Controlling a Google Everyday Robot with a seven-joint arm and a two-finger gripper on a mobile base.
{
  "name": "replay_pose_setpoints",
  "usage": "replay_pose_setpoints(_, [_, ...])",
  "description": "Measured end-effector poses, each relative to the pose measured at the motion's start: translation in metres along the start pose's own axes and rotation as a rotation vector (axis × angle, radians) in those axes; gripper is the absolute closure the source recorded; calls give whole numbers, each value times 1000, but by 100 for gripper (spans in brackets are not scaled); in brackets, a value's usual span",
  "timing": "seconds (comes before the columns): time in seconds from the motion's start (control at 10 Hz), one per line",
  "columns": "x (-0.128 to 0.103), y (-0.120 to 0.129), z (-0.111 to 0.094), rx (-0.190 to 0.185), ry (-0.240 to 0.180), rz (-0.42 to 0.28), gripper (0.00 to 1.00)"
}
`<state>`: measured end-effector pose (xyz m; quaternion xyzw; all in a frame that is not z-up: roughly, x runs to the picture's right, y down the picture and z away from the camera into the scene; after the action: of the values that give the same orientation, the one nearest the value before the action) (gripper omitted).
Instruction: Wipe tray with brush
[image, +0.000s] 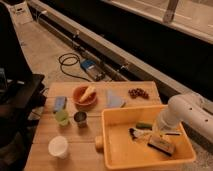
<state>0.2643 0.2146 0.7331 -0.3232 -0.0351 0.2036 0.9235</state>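
A yellow tray (113, 113) sits on the right half of the wooden table (47, 131). The brush (135, 133), with dark bristles and a pale handle, is held over the tray near its middle. My gripper (160, 131), at the end of the white arm (187, 112) reaching in from the right, is over the tray and shut on the brush handle. A dark block (161, 146) lies on the tray floor just in front of the gripper. A small green item (144, 125) lies behind the brush.
Left of the tray stand a white cup (58, 146), a green cup (62, 117), a metal cup (80, 119), an orange bowl with food (85, 95) and a blue sponge (60, 103). A grey-blue cloth (115, 100) and dark berries (138, 93) lie behind the tray.
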Motion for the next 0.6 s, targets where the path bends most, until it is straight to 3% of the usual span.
replay_pose_setpoints(0.2, [-16, 4, 1, -7, -30, -16, 100])
replay_pose_setpoints(0.6, [-81, 41, 13, -51, -89, -84, 100])
